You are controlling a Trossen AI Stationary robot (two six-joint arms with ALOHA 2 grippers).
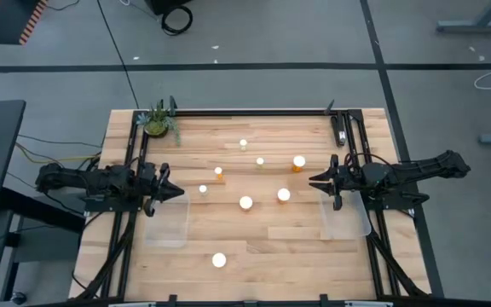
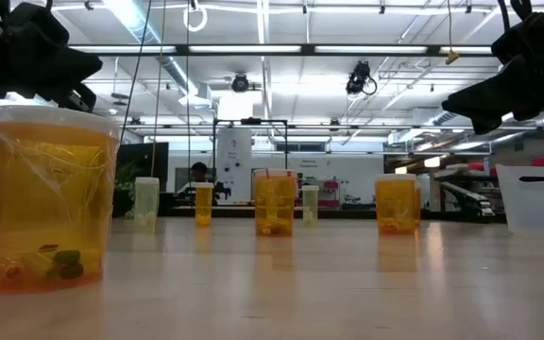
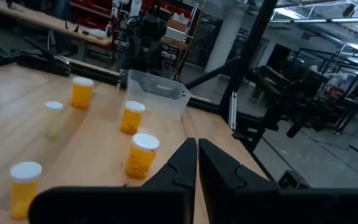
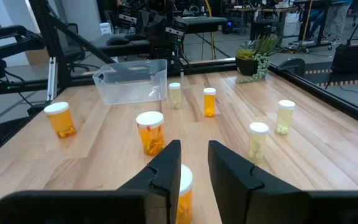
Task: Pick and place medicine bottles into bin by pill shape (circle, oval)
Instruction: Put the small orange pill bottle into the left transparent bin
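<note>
Several small medicine bottles with white caps stand upright on their bases across the middle of the wooden table, among them one [image 1: 245, 203] at the centre, one [image 1: 298, 162] nearest my right gripper and one [image 1: 219, 260] alone near the front edge, which looms large in the low view [image 2: 50, 198]. Some have orange bodies, some pale ones. My left gripper [image 1: 177, 192] hovers above the table at the left, shut and empty [image 3: 197, 158]. My right gripper [image 1: 315, 181] hovers at the right, open and empty [image 4: 194, 158], near an orange bottle [image 4: 182, 186]. Both point toward the table's middle.
A clear plastic bin [image 1: 167, 222] lies below my left gripper and a second one [image 1: 345, 217] below my right gripper. A small green potted plant [image 1: 160, 121] stands at the far left corner. A black frame runs along the table's far edge and sides.
</note>
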